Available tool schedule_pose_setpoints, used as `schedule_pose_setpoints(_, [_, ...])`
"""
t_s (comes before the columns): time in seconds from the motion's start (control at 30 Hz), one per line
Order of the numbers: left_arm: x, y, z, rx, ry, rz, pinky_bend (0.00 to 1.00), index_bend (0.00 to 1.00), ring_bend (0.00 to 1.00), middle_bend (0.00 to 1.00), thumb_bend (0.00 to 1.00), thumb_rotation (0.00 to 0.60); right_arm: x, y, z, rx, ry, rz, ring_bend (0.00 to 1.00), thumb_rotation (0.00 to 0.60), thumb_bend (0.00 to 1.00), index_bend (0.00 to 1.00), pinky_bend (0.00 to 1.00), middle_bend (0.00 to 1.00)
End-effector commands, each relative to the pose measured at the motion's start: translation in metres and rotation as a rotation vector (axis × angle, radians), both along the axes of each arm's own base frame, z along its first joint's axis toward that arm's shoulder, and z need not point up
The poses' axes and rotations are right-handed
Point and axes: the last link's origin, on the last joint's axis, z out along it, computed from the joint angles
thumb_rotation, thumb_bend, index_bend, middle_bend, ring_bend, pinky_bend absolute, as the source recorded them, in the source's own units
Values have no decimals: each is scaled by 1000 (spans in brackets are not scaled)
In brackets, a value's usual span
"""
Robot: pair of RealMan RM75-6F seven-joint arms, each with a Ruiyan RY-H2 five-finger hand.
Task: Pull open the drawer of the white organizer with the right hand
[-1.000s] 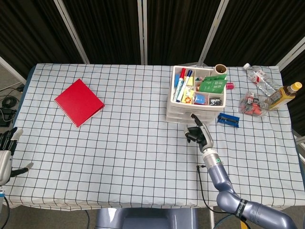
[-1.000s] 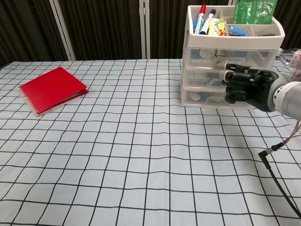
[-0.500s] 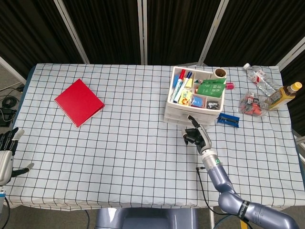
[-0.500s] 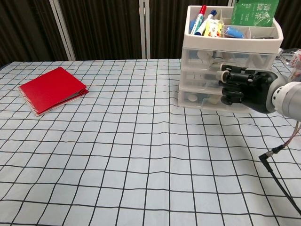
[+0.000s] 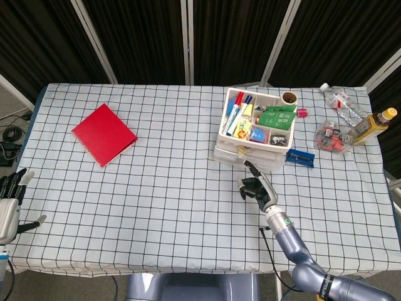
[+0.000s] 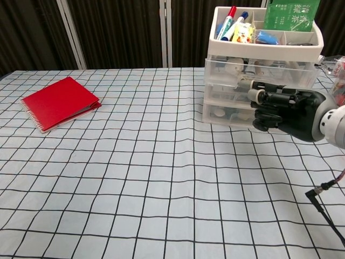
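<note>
A white cloth [image 5: 163,188] with a black grid covers the table, bearing a red notebook [image 5: 103,134], a white organizer [image 6: 262,70] holding red and blue markers [image 6: 230,22] and a green packet [image 6: 291,15].

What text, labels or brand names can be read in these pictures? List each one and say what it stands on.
None can be read as words.
Green packet in the white organizer: pale print, too blurred to read.
Markers in the top tray: label marks too small to read.
Amber bottle at the table's far right: label unreadable.
Clear plastic bottle beside it: red and white label, too small.
Red notebook: plain cover, no text seen.
</note>
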Motion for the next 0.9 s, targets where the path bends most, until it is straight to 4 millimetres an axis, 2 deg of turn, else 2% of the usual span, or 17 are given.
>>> schedule_pose_setpoints(0.03, [0, 0, 0, -1, 1, 0, 0, 0, 0, 0, 1, 600, -1, 11, -1, 17, -4, 23, 959, 600, 490, 283, 794, 951])
schedule_pose_setpoints(0.57, [1, -1, -1, -4, 3, -2, 0, 0, 0, 0, 1, 600, -3, 43, -6, 51, -18, 92, 958, 600, 489, 287, 793, 951])
schedule_pose_setpoints(0.9, [2, -1, -1, -9, 6, -2, 0, 0, 0, 0, 1, 600, -6, 59, 1, 43, -39, 124, 958, 600, 490, 291, 793, 951])
